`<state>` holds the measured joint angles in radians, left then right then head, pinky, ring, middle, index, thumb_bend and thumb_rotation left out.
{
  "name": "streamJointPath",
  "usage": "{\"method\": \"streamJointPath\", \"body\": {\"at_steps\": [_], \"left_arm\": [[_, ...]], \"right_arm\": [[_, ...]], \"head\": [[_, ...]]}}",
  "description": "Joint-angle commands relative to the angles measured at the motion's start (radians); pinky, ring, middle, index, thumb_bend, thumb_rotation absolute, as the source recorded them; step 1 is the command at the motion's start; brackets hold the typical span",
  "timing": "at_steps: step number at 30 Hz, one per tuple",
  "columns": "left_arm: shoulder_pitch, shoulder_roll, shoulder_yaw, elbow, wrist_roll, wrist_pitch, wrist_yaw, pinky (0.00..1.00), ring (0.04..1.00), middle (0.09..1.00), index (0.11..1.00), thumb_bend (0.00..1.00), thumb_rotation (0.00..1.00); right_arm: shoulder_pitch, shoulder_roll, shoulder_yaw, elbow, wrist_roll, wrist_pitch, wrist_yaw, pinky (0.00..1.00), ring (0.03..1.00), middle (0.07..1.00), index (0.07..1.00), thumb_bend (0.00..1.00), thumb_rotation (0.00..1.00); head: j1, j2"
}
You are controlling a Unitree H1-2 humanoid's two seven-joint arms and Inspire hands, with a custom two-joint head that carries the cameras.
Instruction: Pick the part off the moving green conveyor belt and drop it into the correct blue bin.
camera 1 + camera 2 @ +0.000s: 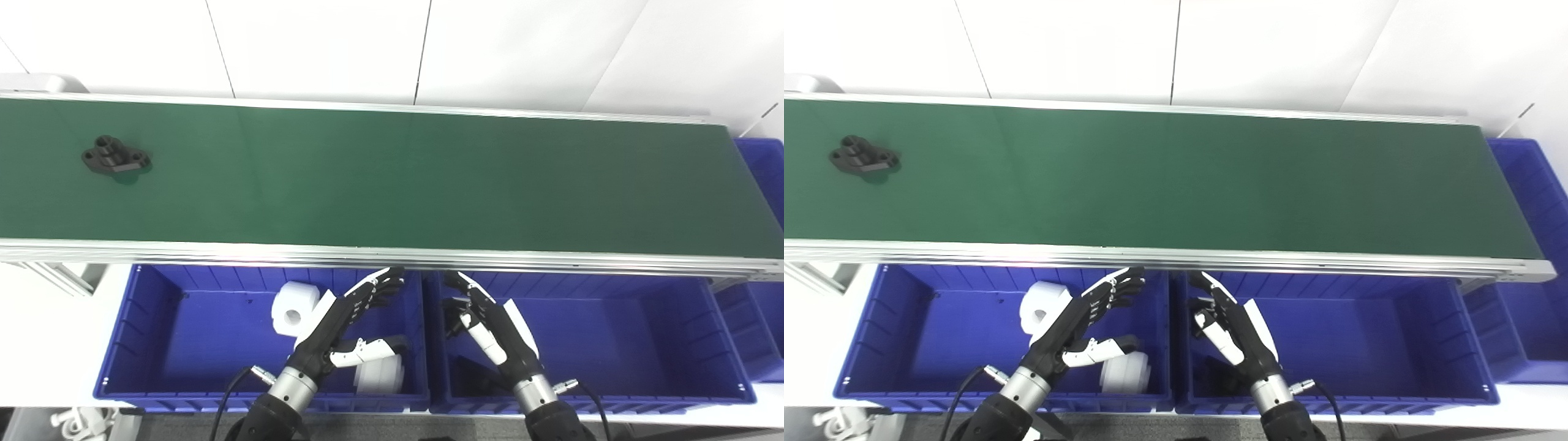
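With both the left hand [352,321] and right hand [487,324] spread empty, the black part [115,155] looked rigid, light, best pinched across its raised middle.

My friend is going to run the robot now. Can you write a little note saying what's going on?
Left hand: open, holding nothing, above the left blue bin.
Right hand: open, holding nothing, above the right blue bin.
Black part: on the green belt, far left, untouched.
White parts already lie in the left bin; something dark lies in the right bin, partly hidden.
Left to do: grab the black part and drop it in its bin.
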<state>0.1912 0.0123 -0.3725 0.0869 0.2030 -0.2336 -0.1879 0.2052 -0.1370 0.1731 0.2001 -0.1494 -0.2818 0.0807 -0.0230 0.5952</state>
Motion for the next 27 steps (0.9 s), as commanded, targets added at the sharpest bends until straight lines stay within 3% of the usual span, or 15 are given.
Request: {"method": "streamJointPath", "body": {"at_steps": [1, 27], "left_arm": [[-0.013, -0.015, -0.006, -0.021, 0.002, -0.045, 0.014, 0.81, 0.852, 0.856, 0.873, 0.70, 0.63], [-0.015, -0.016, -0.005, -0.021, 0.003, -0.042, 0.013, 0.81, 0.852, 0.855, 0.870, 0.70, 0.63]], "right_arm": [[-0.011, -0.002, -0.005, -0.017, 0.010, -0.054, 0.003, 0.71, 0.764, 0.881, 0.892, 0.87, 1.00], [-0.008, -0.002, -0.004, -0.023, 0.004, -0.053, 0.001, 0.71, 0.766, 0.873, 0.897, 0.86, 1.00]], "head": [[0.001, 0.001], [-0.001, -0.001]]}}
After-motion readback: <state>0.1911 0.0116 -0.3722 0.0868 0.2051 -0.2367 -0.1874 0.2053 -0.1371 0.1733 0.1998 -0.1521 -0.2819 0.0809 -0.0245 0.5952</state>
